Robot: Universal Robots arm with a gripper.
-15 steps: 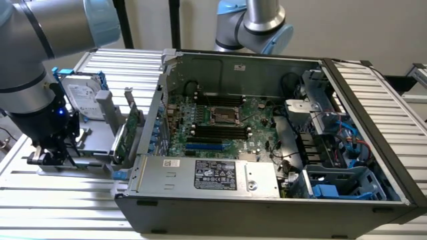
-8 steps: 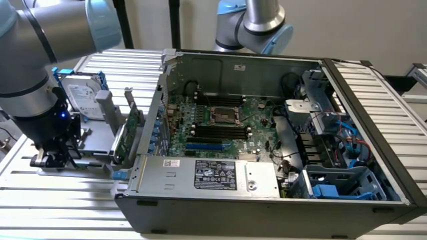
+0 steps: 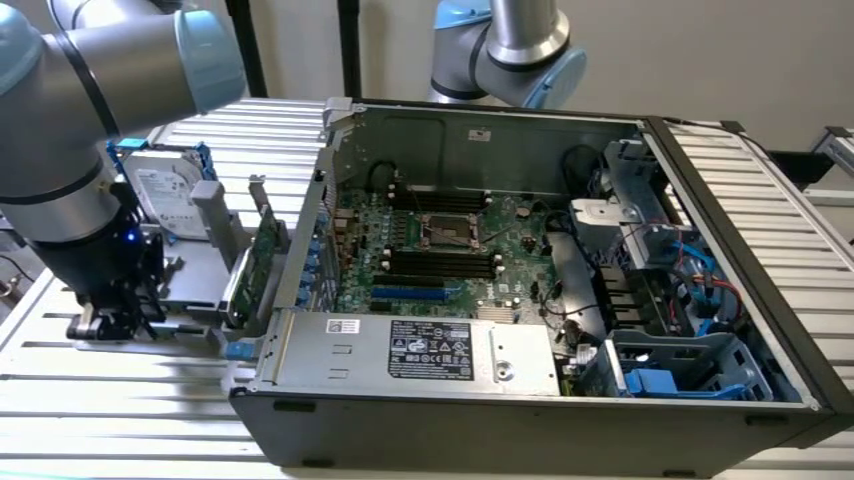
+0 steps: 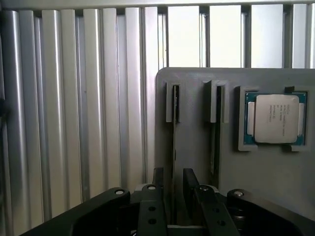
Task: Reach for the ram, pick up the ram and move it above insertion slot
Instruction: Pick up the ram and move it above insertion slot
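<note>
- The ram (image 4: 175, 113) stands on its thin edge in a groove of the grey holder (image 4: 197, 98). From the wrist it is seen edge-on as a dark narrow line. Its long axis runs parallel to the ribs of the table (image 4: 98, 98) and to a second stick (image 4: 216, 123) in the neighbouring groove.
- The claw (image 4: 173, 179) is released: its two dark fingers (image 4: 159, 179) stand apart, one on either side of the ram's edge, not pressing on it.
- The arm (image 3: 67, 120) enters at the exterior view's left with its wrist turned straight down. This puts the claw (image 3: 118, 318) low over the holder (image 3: 200, 285), outside the computer case (image 3: 534, 420).
- Near the claw stands a hard drive (image 3: 167, 190). To the exterior view's right of it, an upright green expansion card (image 3: 260, 260) stands just beside the case wall.
- The insertion slot (image 3: 438, 260), one of several parallel black sockets on the motherboard, lies inside the case, well apart from the claw.
- The wrist view brings out the grooves and a processor (image 4: 275, 118) seated in a recess of the holder. The exterior view brings the case and a second arm (image 3: 514, 50) at the far side.
</note>
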